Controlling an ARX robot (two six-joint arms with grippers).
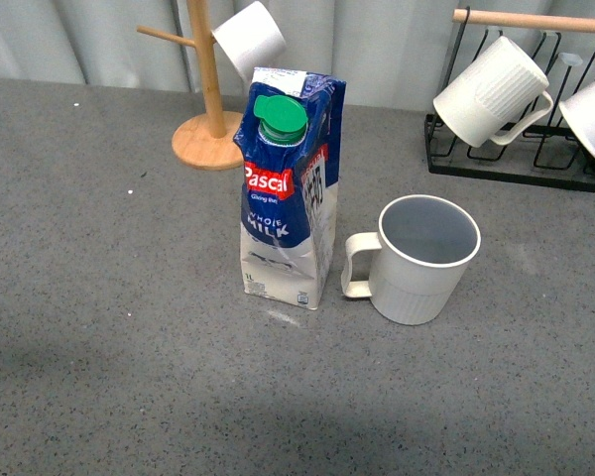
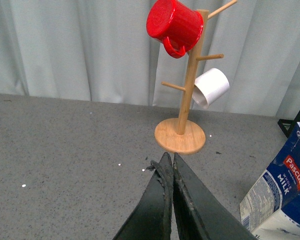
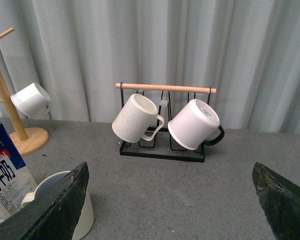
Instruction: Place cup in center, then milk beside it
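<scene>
I see the cup (image 1: 424, 260) upright mid-table (image 1: 109, 297), milk (image 1: 286, 188) just beside it. Left tool (image 2: 169, 165) closed, empty; right tool (image 3: 170, 200) spread wide, empty.

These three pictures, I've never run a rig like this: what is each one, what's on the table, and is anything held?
It is a two-armed robot. The front view looks from its body: the milk stands on the grey table, the ribbed cup upright beside it, apart. Behind are a wooden mug tree and a black rack with hanging mugs. The other two come from wrist cameras. The left gripper has its jaws shut, empty. The right gripper has its jaws wide open, holding nothing.
</scene>
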